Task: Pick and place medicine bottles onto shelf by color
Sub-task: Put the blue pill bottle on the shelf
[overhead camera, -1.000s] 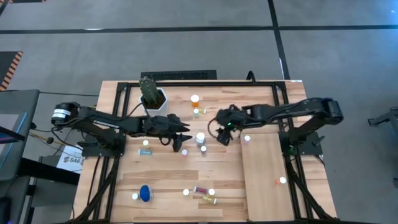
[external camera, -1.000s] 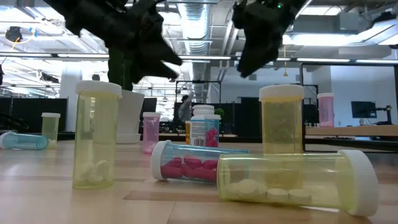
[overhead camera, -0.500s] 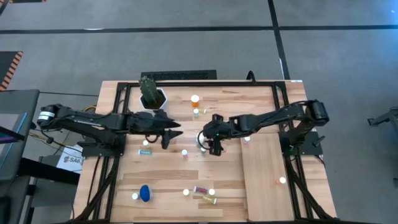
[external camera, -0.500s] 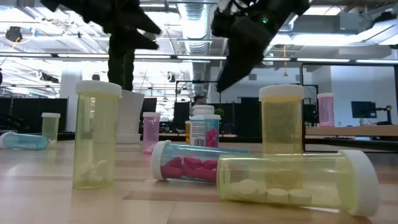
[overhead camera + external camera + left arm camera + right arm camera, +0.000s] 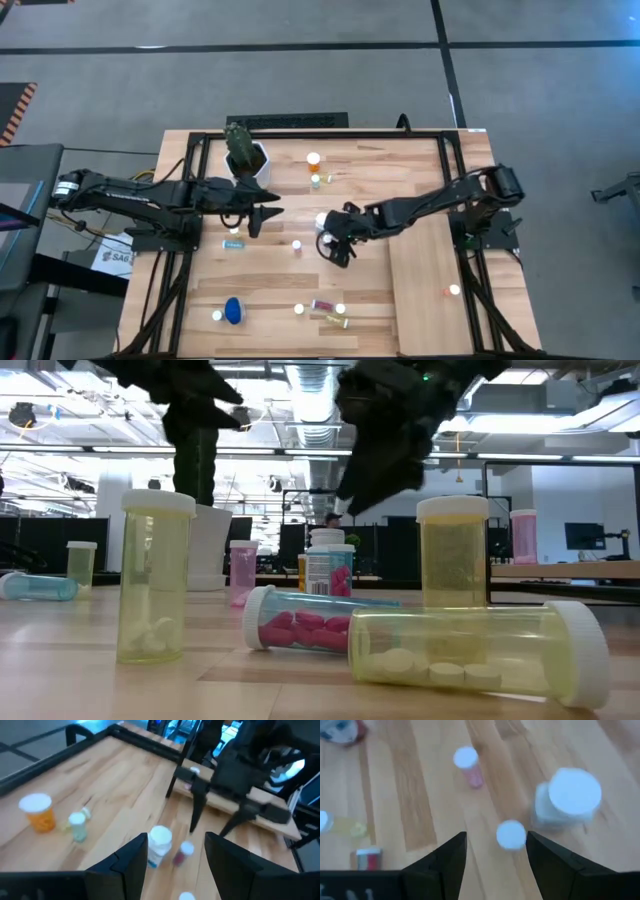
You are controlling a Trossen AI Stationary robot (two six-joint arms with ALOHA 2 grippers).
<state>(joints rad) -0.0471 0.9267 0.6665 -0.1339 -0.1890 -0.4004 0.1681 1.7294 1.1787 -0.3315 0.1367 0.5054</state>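
Note:
Many small medicine bottles are scattered on the planked table. A large white bottle [image 5: 323, 220] stands mid-table with a small white-capped vial [image 5: 511, 834] and a pink vial [image 5: 297, 245] near it. My right gripper [image 5: 335, 247] is open above the table, its fingers still above the small vial without touching it; the large white bottle [image 5: 568, 795] stands just beyond. My left gripper [image 5: 262, 215] is open and empty by the cactus pot [image 5: 248, 156]. The shelf [image 5: 425, 290] lies flat at the right and carries an orange bottle [image 5: 447, 291].
An orange bottle [image 5: 314, 160] and a green vial [image 5: 316, 180] stand at the far side. A teal bottle [image 5: 234, 243] lies at the left. A blue bottle [image 5: 232, 310], a pink one [image 5: 322, 304] and a yellow one [image 5: 335, 320] are near the front edge.
My right gripper has gone from the shelf's far left corner toward the table's left and near edges, to the bottles at mid-table. My left gripper has drawn back toward the table's left edge, away from the same bottles.

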